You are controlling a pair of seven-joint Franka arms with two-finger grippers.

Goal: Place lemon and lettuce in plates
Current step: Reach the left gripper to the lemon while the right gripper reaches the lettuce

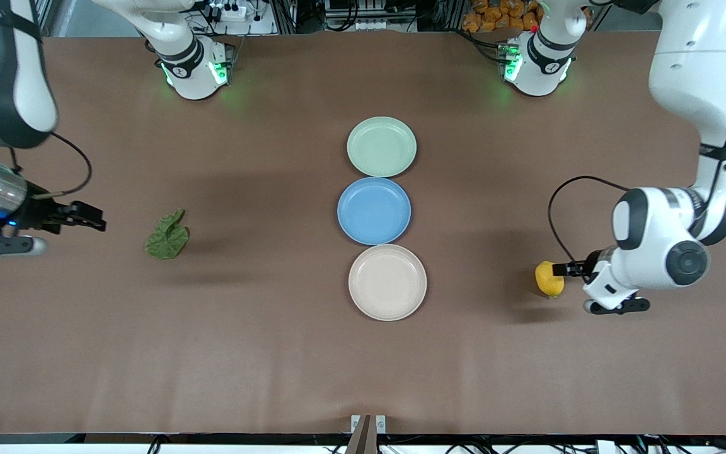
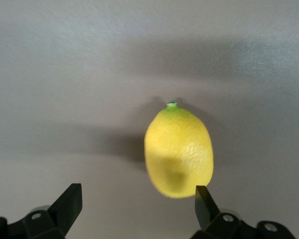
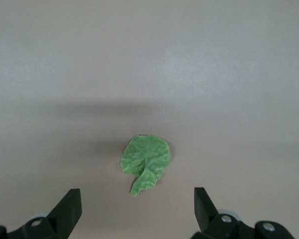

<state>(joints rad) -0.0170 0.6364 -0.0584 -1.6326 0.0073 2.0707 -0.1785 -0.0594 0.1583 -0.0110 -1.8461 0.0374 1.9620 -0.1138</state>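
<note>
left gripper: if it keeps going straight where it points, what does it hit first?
Most likely the lemon. The left gripper is open, and in its wrist view the lemon sits just ahead, off toward one finger rather than centred. That finger may clip it first; depth is unclear.

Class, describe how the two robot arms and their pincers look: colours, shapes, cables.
Both arms have glossy white rounded shells with black joint bands. A black cable loops at each wrist. The left pincer and right pincer are black with two angular fingers. Green lights glow at both bases.
</note>
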